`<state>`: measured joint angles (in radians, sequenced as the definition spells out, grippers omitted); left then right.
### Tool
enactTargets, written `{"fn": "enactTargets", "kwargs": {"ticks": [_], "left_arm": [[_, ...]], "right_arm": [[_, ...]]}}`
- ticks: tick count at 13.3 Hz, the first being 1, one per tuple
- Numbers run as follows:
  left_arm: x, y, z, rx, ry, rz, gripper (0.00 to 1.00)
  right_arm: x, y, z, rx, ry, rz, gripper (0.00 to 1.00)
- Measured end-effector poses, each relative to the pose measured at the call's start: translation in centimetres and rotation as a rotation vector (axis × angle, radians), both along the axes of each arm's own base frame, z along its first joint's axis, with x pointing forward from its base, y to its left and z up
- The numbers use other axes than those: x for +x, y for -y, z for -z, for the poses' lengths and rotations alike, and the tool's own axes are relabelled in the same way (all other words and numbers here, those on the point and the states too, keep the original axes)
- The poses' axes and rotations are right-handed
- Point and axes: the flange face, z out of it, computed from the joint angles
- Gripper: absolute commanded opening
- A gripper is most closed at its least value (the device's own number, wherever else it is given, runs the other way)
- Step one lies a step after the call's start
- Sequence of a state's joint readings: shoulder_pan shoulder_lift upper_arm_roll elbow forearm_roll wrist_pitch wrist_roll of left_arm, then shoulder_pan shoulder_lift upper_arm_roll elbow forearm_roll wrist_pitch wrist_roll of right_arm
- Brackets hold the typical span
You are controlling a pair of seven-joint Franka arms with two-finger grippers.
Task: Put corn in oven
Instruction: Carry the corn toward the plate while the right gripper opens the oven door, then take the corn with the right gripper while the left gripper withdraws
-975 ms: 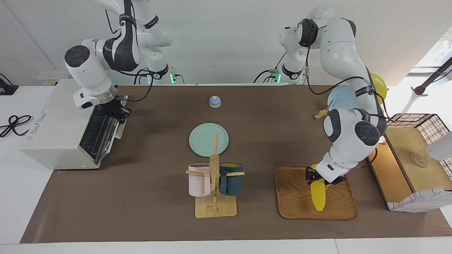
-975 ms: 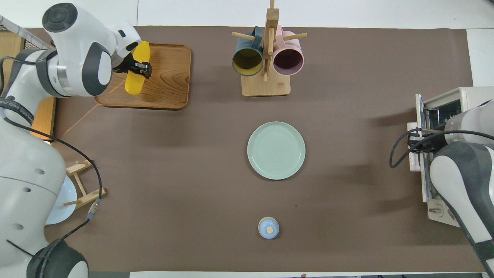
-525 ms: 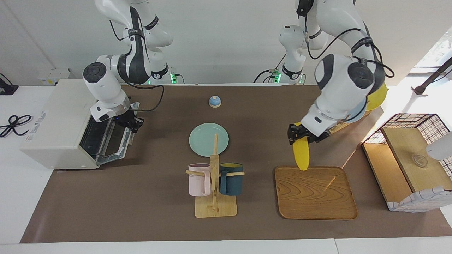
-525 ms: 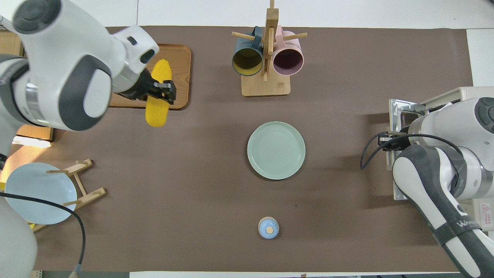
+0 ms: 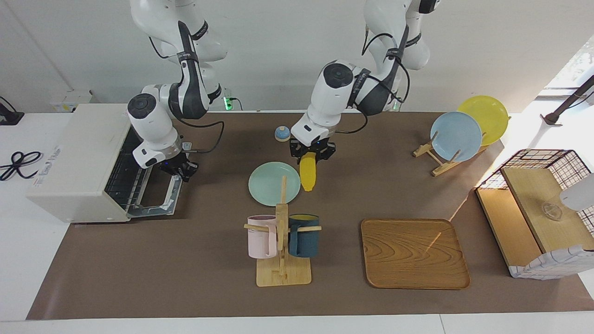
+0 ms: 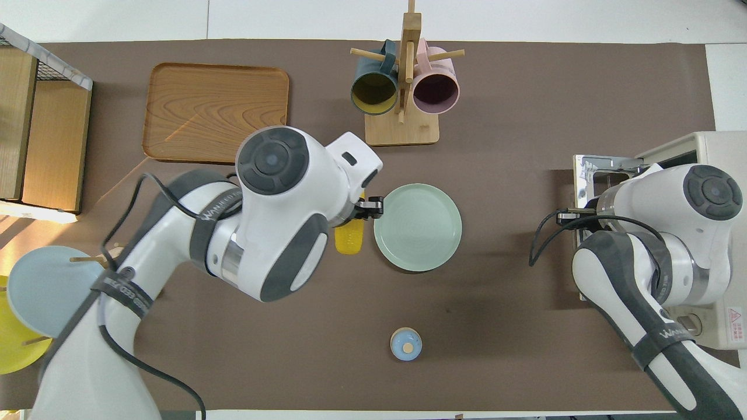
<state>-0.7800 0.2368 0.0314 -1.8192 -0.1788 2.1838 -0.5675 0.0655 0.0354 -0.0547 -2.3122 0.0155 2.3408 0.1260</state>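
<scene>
Brown table mat [image 5: 185, 269]. Left gripper [image 5: 312, 153] pinching corn [image 5: 307, 175] in the air, just beside green plate [image 5: 267, 185]. Right gripper [image 5: 178, 170] pressed together at oven [image 5: 79, 162] door handle, door [image 5: 155, 197] dropped flat.

wall [image 5: 278, 51]: plain white | table [image 5: 185, 278]: brown mat | sunlight patch [image 5: 529, 125]: table's end

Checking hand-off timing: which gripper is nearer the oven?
Right. The right gripper is shut at the oven door's edge; the left gripper, holding the corn, is mid-table beside the green plate.
</scene>
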Motion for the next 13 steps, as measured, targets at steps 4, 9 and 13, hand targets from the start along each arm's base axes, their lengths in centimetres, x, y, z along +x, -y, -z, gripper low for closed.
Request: {"fn": "enactTargets", "kwargs": {"ticks": [4,9,13], "left_arm": [[-2.8,4.8,5.0,-0.028,0.032,-0.031,0.0],[-3.9,7.3,9.2,-0.04,0.047,-0.055,0.21],[-3.4,6.8,9.1,-0.037,0.051,-0.066,1.0]], "right_arm": [[-0.5,-0.2,1.3,-0.001,0.015,-0.005,0.0],[-1.2,-0.2,2.1,0.007,-0.006,0.003,0.0],[-0.7,-2.7,1.4,0.029,0.001,-0.021,0.0]]}}
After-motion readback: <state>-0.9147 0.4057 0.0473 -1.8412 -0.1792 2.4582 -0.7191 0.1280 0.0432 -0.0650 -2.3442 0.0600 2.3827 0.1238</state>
